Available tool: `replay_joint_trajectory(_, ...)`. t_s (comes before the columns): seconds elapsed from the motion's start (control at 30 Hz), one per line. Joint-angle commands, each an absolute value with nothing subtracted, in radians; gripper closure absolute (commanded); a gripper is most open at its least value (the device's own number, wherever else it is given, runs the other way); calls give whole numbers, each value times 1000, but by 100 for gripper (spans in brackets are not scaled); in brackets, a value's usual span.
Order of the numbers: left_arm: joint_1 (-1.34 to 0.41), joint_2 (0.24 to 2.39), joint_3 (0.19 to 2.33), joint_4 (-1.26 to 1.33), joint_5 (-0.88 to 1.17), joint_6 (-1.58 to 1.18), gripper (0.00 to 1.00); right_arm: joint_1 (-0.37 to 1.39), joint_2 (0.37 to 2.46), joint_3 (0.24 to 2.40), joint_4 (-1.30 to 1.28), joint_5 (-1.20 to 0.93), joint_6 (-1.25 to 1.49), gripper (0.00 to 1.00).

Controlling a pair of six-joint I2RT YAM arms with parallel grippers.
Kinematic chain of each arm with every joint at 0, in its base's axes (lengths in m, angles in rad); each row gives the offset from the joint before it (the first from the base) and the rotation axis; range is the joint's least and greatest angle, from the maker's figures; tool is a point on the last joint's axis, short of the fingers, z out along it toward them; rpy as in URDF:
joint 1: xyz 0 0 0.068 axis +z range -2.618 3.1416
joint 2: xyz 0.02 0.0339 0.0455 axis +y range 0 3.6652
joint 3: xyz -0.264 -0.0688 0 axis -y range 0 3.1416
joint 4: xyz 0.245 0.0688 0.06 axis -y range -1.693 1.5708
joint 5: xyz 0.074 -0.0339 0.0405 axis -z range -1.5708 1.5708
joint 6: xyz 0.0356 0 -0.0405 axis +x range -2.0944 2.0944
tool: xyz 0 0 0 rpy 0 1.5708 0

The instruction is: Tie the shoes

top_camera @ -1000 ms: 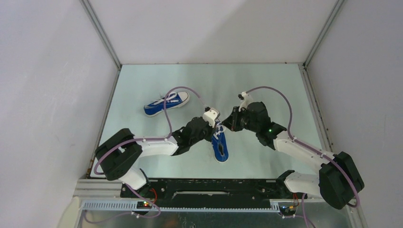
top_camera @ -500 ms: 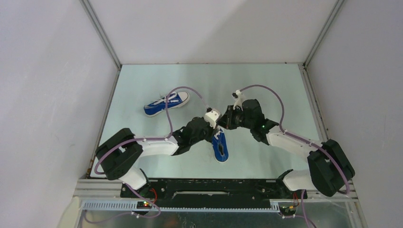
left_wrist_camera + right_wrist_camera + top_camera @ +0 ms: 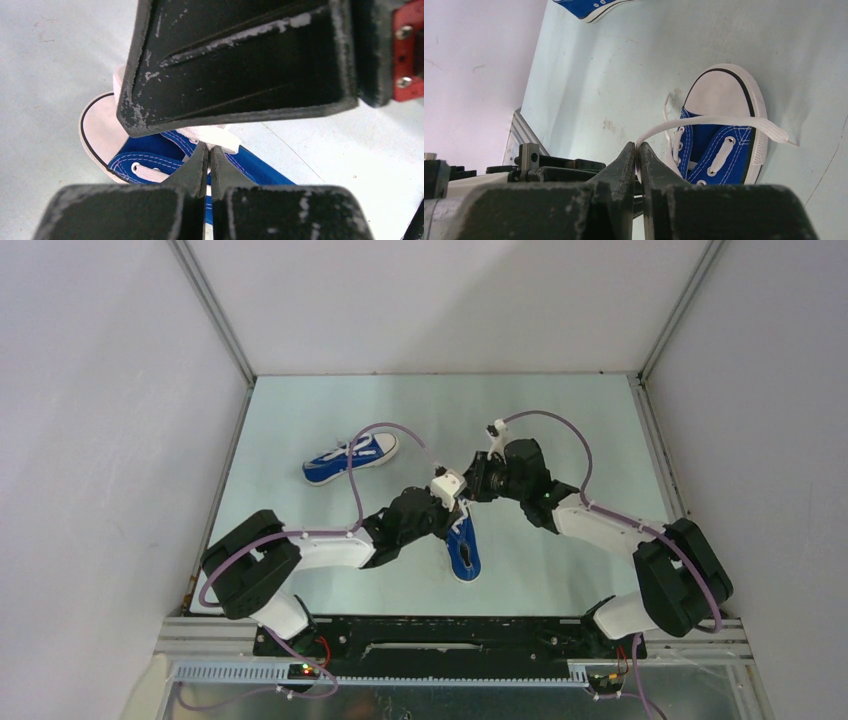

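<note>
Both arms are in over the middle of the table [image 3: 560,420], wrists almost nose to nose above the near shoe [image 3: 465,555]. That blue sneaker lies centre stage, heel towards the arm bases, toe end tucked under the 2 grippers.

Right wrist view: the right gripper [image 3: 638,146] has its fingers drawn in to the thinnest of slits, and a white lace [image 3: 724,121] runs straight out of that slit, curved and slack, across the shoe's tongue, ending past the sole edge on the far side. It is clamped on that lace. Behind the strand sits the white toe cap [image 3: 724,92], and the shoe rests flat on the table.

Left wrist view: the left gripper [image 3: 209,149] is down close over the same sneaker, fingers pressed tight together with a sliver of white showing between them and more white lace right at the tips. That reads as a pinch on the lace too.

The 2nd one, the far shoe [image 3: 350,458], lies out on the left of the table, toe pointing right, well apart from both grippers, with the left arm's purple cable [image 3: 352,485] looping across it in the overhead view.
</note>
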State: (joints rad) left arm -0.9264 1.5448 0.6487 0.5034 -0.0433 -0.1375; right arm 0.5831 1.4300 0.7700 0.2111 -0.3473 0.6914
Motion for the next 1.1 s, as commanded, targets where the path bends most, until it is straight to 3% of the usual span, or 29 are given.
replay_joint_trajectory(0.0, -927, 1519, 620, 568, -31, -117, 100, 569, 1453, 825, 209, -329, 698, 88)
replay_joint_trajectory(0.1, -927, 1513, 614, 575, -33, -119, 100, 557, 1457, 829, 195, -339, 689, 88)
replay_joint_trajectory(0.2, -927, 1523, 628, 557, -39, -123, 100, 543, 1444, 830, 200, -371, 680, 98)
replay_joint_trajectory(0.27, -927, 1531, 636, 539, -52, -130, 100, 543, 1416, 830, 185, -368, 665, 100)
replay_joint_trajectory(0.6, -917, 1502, 607, 558, -111, -177, 100, 542, 1278, 822, -43, -235, 576, 99)
replay_joint_trajectory(1.07, -915, 1493, 579, 613, -39, -146, 100, 558, 1459, 933, 38, -194, 616, 97)
